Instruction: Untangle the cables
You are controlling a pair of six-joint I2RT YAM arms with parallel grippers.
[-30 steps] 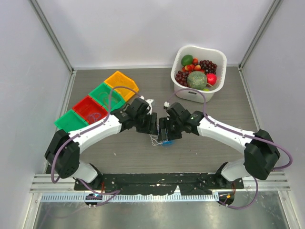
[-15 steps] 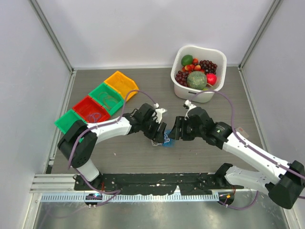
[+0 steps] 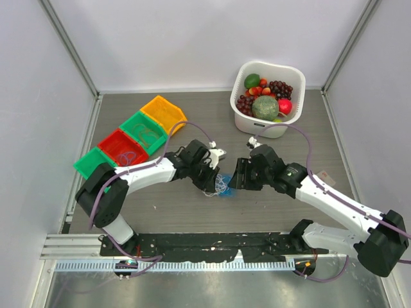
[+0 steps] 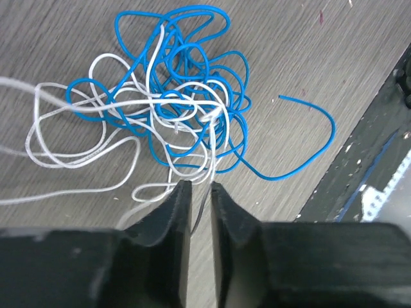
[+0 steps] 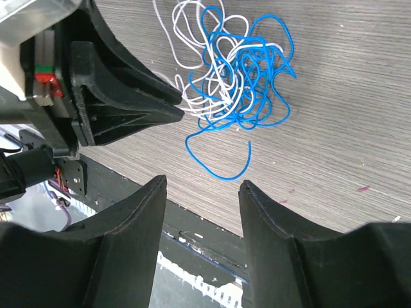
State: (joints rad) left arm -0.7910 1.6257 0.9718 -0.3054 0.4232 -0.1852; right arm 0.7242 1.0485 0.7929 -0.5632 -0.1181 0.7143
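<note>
Thin blue and white wire cables (image 4: 186, 109) lie knotted together on the grey wood-grain tabletop (image 4: 334, 58). The left end effector (image 4: 198, 189) is closing on a white strand (image 4: 210, 147); the right end effector (image 5: 202, 186) hovers nearby, jaws apart. Untangling appears barely begun.

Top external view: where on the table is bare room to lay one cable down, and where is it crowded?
Free: the far table strip between the yellow bin and the white basket; also the near strip between the cables and the black base rail. Crowded: the middle, where the left gripper and the open right gripper flank the cables.
</note>
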